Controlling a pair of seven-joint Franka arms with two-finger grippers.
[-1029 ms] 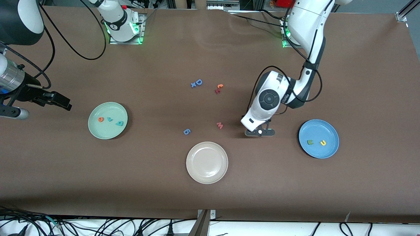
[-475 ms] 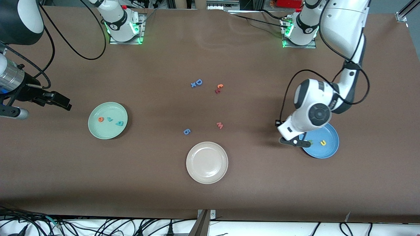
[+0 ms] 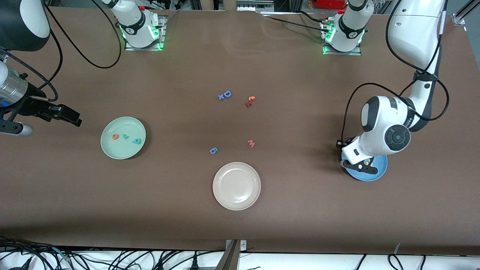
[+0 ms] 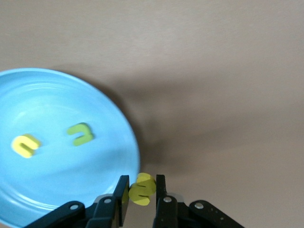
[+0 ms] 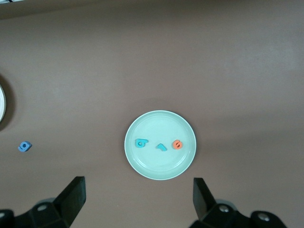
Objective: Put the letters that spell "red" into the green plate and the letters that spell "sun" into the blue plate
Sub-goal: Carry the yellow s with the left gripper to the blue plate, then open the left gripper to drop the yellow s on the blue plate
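Now you see the left gripper [image 4: 141,197] pinching the yellow s [image 4: 142,189] over the blue plate's [image 4: 61,114] rim; the right gripper [image 5: 137,194] waits, fingers spread, above the green plate [image 5: 160,124].

Over the blue plate [image 3: 378,173] at the left arm's end of the table hangs the left gripper [image 3: 359,165]. In the green plate [image 3: 123,149] lie an orange e [image 3: 115,137], a teal r [image 3: 125,136] and a teal d [image 3: 137,141]. Toward the right arm's end, over the table, waits the right gripper [image 3: 69,116].
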